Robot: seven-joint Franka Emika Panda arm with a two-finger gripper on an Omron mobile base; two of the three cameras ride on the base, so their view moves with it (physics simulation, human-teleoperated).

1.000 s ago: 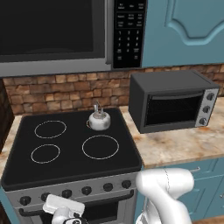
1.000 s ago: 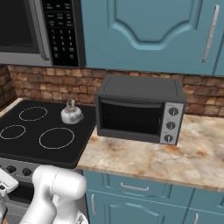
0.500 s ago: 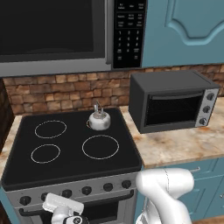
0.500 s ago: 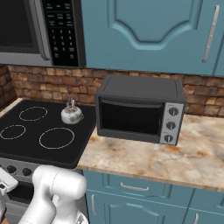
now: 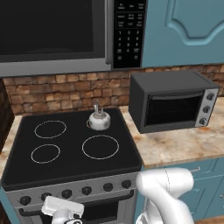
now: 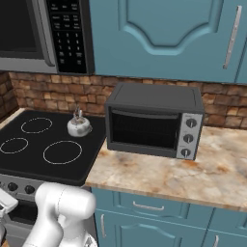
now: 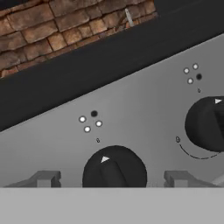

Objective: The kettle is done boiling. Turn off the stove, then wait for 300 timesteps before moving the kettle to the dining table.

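Note:
The small silver kettle [image 5: 99, 120] [image 6: 78, 125] stands upright on the back right part of the black glass stove [image 5: 65, 162] [image 6: 29, 161]. My gripper [image 7: 113, 179] is low in front of the stove's grey steel front, and its white hand [image 5: 61, 209] shows below the row of black knobs [image 5: 86, 190]. In the hand view one black knob [image 7: 114, 170] sits between the two fingertips [image 7: 43, 178], with a gap on each side. The gripper is open. A second knob [image 7: 205, 124] lies to the right. The dining table is out of view.
A black toaster oven [image 5: 173, 105] [image 6: 153, 120] stands on the marbled counter [image 6: 159, 176] right of the stove. A microwave [image 5: 57, 35] hangs above the cooktop, with teal cabinets [image 6: 159, 34] beside it and a brick wall [image 5: 65, 94] behind.
The jaws have spread wider around the knob. The hand stays almost where it was in front of the stove, and the kettle has not moved.

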